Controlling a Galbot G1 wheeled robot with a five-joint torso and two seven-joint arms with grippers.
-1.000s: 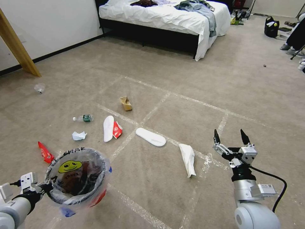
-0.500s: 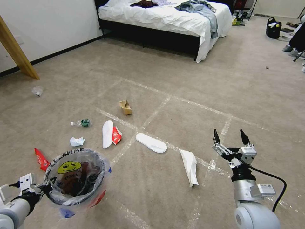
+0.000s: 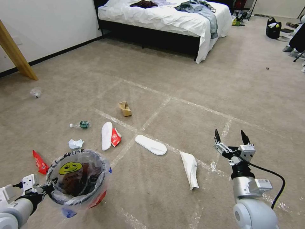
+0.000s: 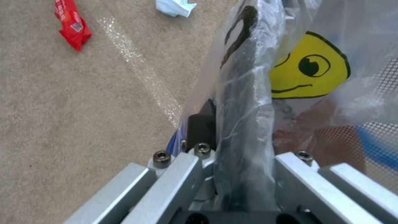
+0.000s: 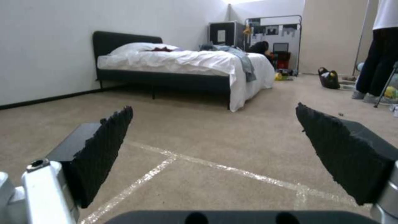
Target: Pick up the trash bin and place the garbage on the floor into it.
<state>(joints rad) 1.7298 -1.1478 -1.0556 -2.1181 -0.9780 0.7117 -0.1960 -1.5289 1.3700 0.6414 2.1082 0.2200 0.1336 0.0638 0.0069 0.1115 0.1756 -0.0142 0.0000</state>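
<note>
The room is evenly and brightly lit from above, with no hard shadows on the carpet point(image 3: 178, 79); only a dark band lies under the bed point(image 3: 165, 19), and the white tape lines point(image 3: 203, 165) on the floor glint a little. The head view bends straight lines near its edges, so the wall point(image 3: 47, 25) and bed lean outward. In the left wrist view the clear plastic bag point(image 4: 248, 62) catches pale glare and the near metal parts are soft, while in the right wrist view the dark fingertips point(image 5: 104, 149) close to the lens are blurred and the far room looks hazy.
</note>
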